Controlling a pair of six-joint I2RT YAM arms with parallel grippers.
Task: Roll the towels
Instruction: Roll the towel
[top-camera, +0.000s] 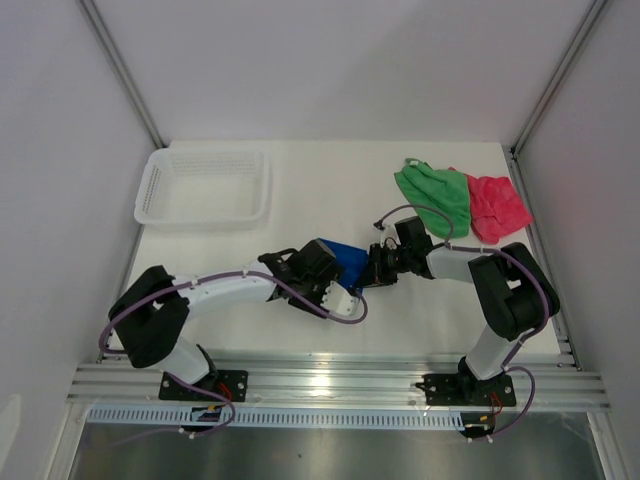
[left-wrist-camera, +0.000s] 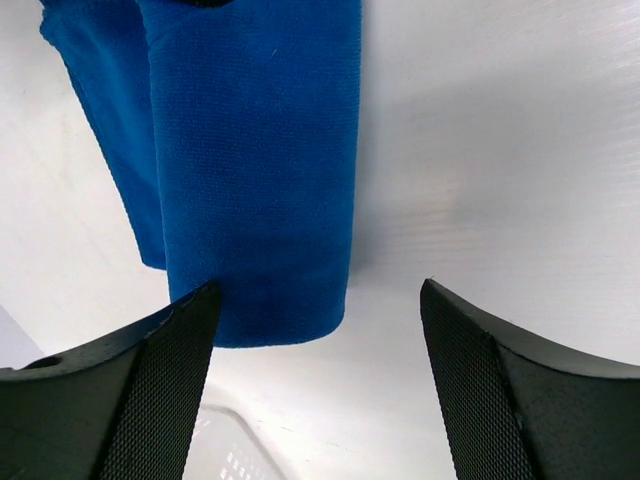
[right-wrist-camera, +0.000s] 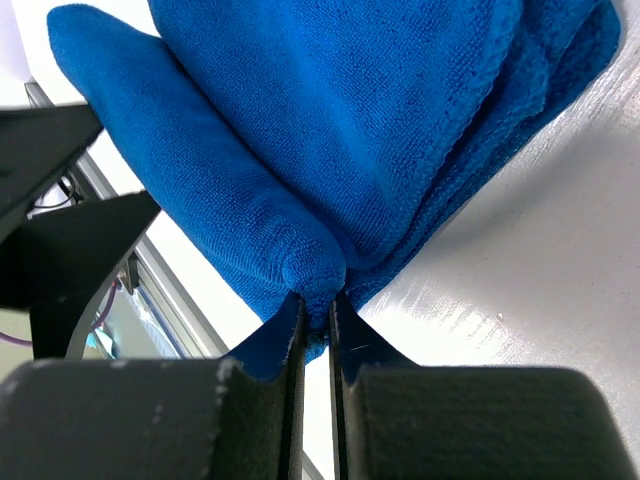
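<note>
The royal blue towel (top-camera: 343, 260) lies folded on the table between both grippers. In the left wrist view it (left-wrist-camera: 250, 170) is a rolled or folded band just beyond my open left gripper (left-wrist-camera: 318, 300), whose fingers do not hold it. My right gripper (right-wrist-camera: 317, 305) is shut on a fold of the blue towel (right-wrist-camera: 330, 130). In the top view the left gripper (top-camera: 322, 268) is left of the towel and the right gripper (top-camera: 378, 265) is right of it. The bright green towel (top-camera: 435, 193) and the pink-red towel (top-camera: 495, 205) lie crumpled at the back right.
A white plastic mesh basket (top-camera: 205, 186) stands at the back left. White walls and metal posts enclose the table on three sides. An aluminium rail (top-camera: 340, 385) runs along the near edge.
</note>
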